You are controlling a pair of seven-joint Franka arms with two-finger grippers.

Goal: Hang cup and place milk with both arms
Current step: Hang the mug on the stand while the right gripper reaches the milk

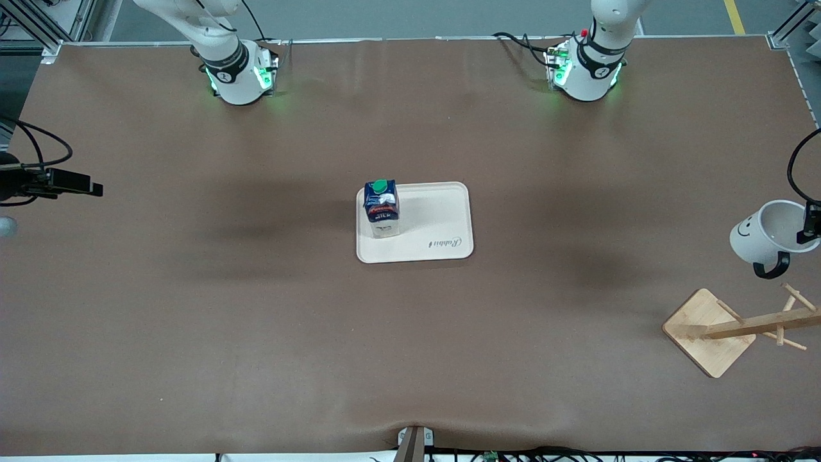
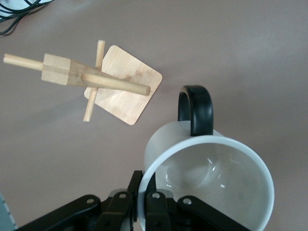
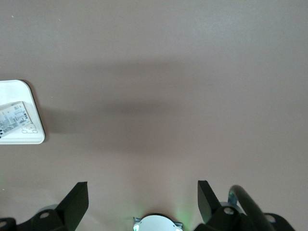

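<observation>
The left gripper (image 2: 144, 202), fingers clamped on the cup (image 1: 766, 232) rim, held it above the rack (image 1: 737, 330); best to line the handle with a peg (slowly). The milk (image 1: 381, 208) stood on the tray (image 1: 442, 247); the right gripper (image 3: 142, 199) waited over bare bench (image 1: 256, 333), fingers apart.

A brown table (image 1: 256, 308) carries a cream tray (image 1: 436, 221) at its middle and a wooden rack (image 1: 712, 330) toward the left arm's end, nearer the front camera than the tray. Both arm bases stand on it too, well apart from the tray.
</observation>
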